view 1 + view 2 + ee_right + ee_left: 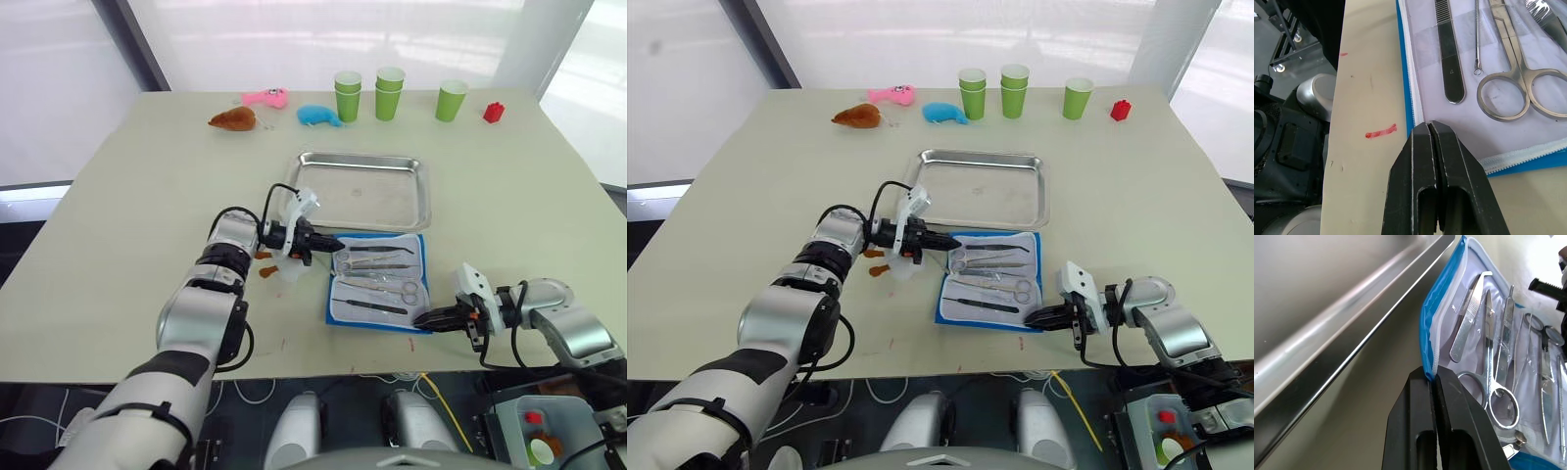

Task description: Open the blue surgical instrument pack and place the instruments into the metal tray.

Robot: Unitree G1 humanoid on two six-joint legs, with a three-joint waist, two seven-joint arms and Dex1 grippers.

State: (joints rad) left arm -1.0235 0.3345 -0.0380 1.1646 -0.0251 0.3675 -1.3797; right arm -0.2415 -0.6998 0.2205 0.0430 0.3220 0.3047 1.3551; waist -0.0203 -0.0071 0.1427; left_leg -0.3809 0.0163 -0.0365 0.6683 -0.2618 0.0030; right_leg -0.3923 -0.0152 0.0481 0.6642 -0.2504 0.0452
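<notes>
The blue surgical instrument pack (377, 282) lies open on the desk (127, 196) just beside the metal tray (364, 189) (still bare). The instruments (377, 274) remain pocketed. Left hand (1434, 377) pinches the pack's edge; right hand (1428, 128) is closed at its corner, apparently gripping it.

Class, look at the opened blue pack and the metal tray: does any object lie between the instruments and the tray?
Nothing visible does. The instruments lie in the open blue pack, directly beside the metal tray.
</notes>
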